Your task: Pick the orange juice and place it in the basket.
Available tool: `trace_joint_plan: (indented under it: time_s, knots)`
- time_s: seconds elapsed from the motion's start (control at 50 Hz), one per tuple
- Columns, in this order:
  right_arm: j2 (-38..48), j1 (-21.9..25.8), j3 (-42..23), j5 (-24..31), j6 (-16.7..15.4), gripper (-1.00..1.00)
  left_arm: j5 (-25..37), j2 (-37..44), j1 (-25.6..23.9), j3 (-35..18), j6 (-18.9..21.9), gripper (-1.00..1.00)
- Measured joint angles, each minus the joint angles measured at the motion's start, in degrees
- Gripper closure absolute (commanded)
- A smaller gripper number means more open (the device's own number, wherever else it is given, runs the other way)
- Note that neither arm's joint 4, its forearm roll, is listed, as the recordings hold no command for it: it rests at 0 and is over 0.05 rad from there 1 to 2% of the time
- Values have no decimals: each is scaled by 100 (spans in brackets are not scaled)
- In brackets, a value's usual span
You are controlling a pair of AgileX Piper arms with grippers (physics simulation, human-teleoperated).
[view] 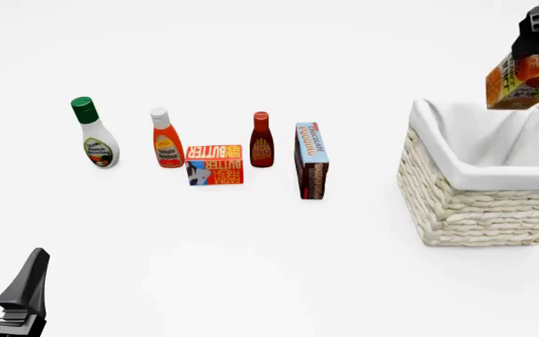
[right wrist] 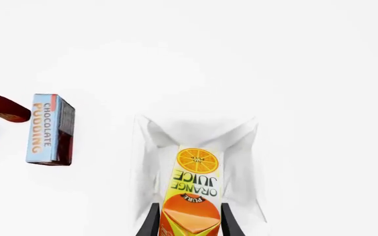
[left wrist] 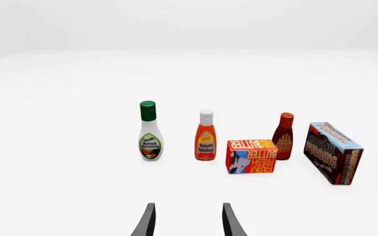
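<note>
My right gripper (view: 535, 53) is shut on the orange juice (view: 526, 76), an orange and yellow carton, and holds it in the air above the basket (view: 476, 203), a large cream wicker basket with white lining at the right. In the right wrist view the carton (right wrist: 192, 189) hangs between my fingers (right wrist: 151, 223) over the basket's white inside (right wrist: 241, 147). My left gripper (view: 3, 270) is open and empty at the near left; its fingers (left wrist: 146, 221) point toward the row of groceries.
A row of groceries stands left of the basket: ranch dressing bottle (view: 95, 133), ketchup bottle (view: 165, 139), butter box (view: 214, 164), brown sauce bottle (view: 261, 140), chocolate pudding box (view: 311, 160).
</note>
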Motion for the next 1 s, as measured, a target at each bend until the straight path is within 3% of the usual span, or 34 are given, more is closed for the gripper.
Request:
trace_joint_plan:
  time_s: [1.0]
  knots:
    - [590,-217,173,0,500,100,0,0,0,0,0,-100]
